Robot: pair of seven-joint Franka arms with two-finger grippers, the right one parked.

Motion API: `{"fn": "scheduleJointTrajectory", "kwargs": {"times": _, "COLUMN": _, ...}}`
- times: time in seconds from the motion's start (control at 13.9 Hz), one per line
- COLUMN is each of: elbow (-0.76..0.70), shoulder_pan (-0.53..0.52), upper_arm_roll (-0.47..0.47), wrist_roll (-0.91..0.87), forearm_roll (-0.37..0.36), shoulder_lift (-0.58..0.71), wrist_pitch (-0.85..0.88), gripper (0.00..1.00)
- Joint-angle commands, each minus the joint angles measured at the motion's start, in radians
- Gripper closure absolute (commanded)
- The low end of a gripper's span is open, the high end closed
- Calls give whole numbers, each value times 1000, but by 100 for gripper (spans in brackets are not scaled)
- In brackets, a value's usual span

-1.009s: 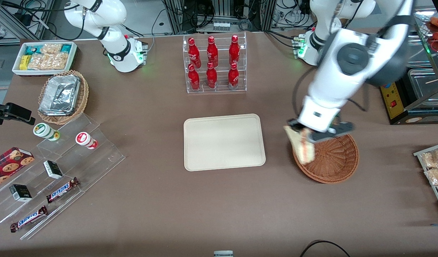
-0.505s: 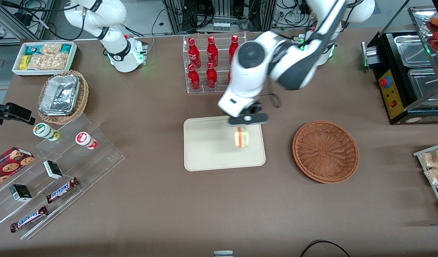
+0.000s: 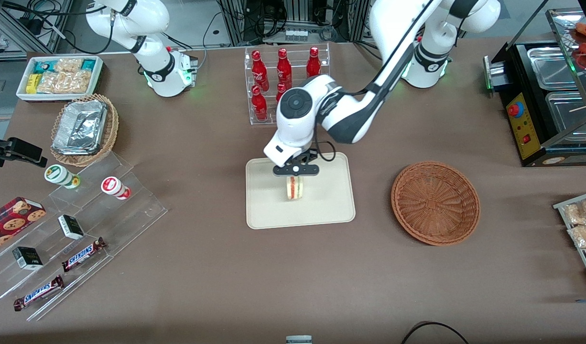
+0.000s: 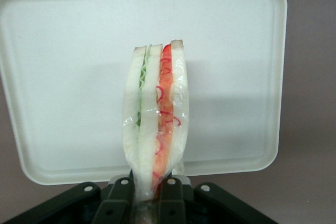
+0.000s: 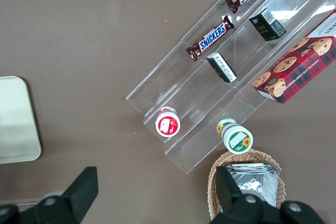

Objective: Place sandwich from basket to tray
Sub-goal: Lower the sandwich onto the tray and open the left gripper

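From the front we see our gripper (image 3: 295, 171) over the cream tray (image 3: 331, 210), toward the edge nearer the bottle rack (image 3: 262, 114), with the sandwich (image 3: 294, 188) hanging below it, cut edge toward the camera. The red-brown wicker basket (image 3: 435, 203) sits well apart, toward the working arm's end of the table, and holds nothing we can make out. Toward the parked arm's end lie the tan basket of foil trays (image 3: 84, 130), the white bin of wrapped snacks (image 3: 59, 76) and the clear stepped display (image 3: 82, 224) with its Snickers bars.

In the left wrist view the fingers (image 4: 122, 199) are clamped on the base of the sandwich (image 4: 155, 116), which stands out from them on edge: white bread, a green layer, a red-orange layer, all under clear wrap. The tray (image 4: 63, 77) fills the background, and the wedge lies well inside its rim. We cannot tell from here whether the sandwich's free end touches the tray or hangs just above it.

The right wrist view shows a corner of the tray (image 5: 16, 124), the display shelves (image 5: 220, 82) and the right gripper's own fingers; no sandwich appears.

We judge the carry finished and the placing step in hand. The next move calls for a short, gentle descent until the wedge rests on the tray, then parting the fingers and lifting straight up. Held on edge, the wedge will likely tip onto a flat side when freed, so we would let go low.
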State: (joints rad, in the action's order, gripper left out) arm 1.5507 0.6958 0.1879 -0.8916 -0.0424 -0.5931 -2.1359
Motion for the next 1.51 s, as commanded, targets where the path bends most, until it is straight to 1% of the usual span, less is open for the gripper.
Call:
{"fn": "scheduleJointTrajectory", "kwargs": {"times": 0.0, "elbow": -31, "shoulder_pan": 30, "upper_arm_roll": -16, "wrist_roll": -52, "forearm_roll": -17, "shoulder_lift": -48, "wrist_pitch": -13, "gripper": 100}}
{"fn": "scheduleJointTrajectory", "kwargs": {"times": 0.14, "elbow": -37, "shoulder_pan": 37, "upper_arm_roll": -19, "wrist_roll": -127, "forearm_roll": -19, "shoulder_lift": -79, "wrist_pitch": -15, "gripper": 100}}
{"fn": "scheduleJointTrajectory", "kwargs": {"times": 0.29, "elbow": -35, "shoulder_pan": 37, "upper_arm_roll": -24, "wrist_roll": -142, "forearm_roll": -19, "shoulder_lift": -85, "wrist_pitch": -13, "gripper": 100}}
{"fn": "scheduleJointTrajectory", "kwargs": {"times": 0.36, "elbow": -37, "shoulder_pan": 37, "upper_arm_roll": -25, "wrist_roll": -142, "forearm_roll": -28, "shoulder_lift": -99, "wrist_pitch": -15, "gripper": 100}}
{"fn": "scheduleJointTrajectory", "kwargs": {"times": 0.5, "elbow": -40, "shoulder_pan": 37, "upper_arm_roll": -24, "wrist_roll": -158, "forearm_roll": -91, "shoulder_lift": -116, "wrist_pitch": -19, "gripper": 100}}
{"fn": "scheduleJointTrajectory", "kwargs": {"times": 0.72, "elbow": -37, "shoulder_pan": 37, "upper_arm_roll": -24, "wrist_roll": -161, "forearm_roll": -97, "shoulder_lift": -122, "wrist_pitch": -58, "gripper": 100}}
{"fn": "scheduleJointTrajectory", "kwargs": {"times": 0.79, "elbow": -37, "shoulder_pan": 37, "upper_arm_roll": -24, "wrist_roll": -162, "forearm_roll": -97, "shoulder_lift": -122, "wrist_pitch": -59, "gripper": 78}}
{"fn": "scheduleJointTrajectory", "kwargs": {"times": 0.86, "elbow": -38, "shoulder_pan": 37, "upper_arm_roll": -24, "wrist_roll": -162, "forearm_roll": -97, "shoulder_lift": -122, "wrist_pitch": -59, "gripper": 36}}
{"fn": "scheduleJointTrajectory", "kwargs": {"times": 0.94, "elbow": -38, "shoulder_pan": 37, "upper_arm_roll": -24, "wrist_roll": -162, "forearm_roll": -97, "shoulder_lift": -122, "wrist_pitch": -59, "gripper": 9}}
{"fn": "scheduleJointTrajectory", "kwargs": {"times": 1.01, "elbow": -38, "shoulder_pan": 37, "upper_arm_roll": -24, "wrist_roll": -161, "forearm_roll": -99, "shoulder_lift": -119, "wrist_pitch": -59, "gripper": 1}}
{"fn": "scheduleJointTrajectory", "kwargs": {"times": 1.3, "elbow": -34, "shoulder_pan": 37, "upper_arm_roll": -24, "wrist_roll": -159, "forearm_roll": -96, "shoulder_lift": -74, "wrist_pitch": -42, "gripper": 0}}
{"fn": "scheduleJointTrajectory", "kwargs": {"times": 1.44, "elbow": -38, "shoulder_pan": 37, "upper_arm_roll": -24, "wrist_roll": -159, "forearm_roll": -96, "shoulder_lift": -22, "wrist_pitch": 16, "gripper": 0}}
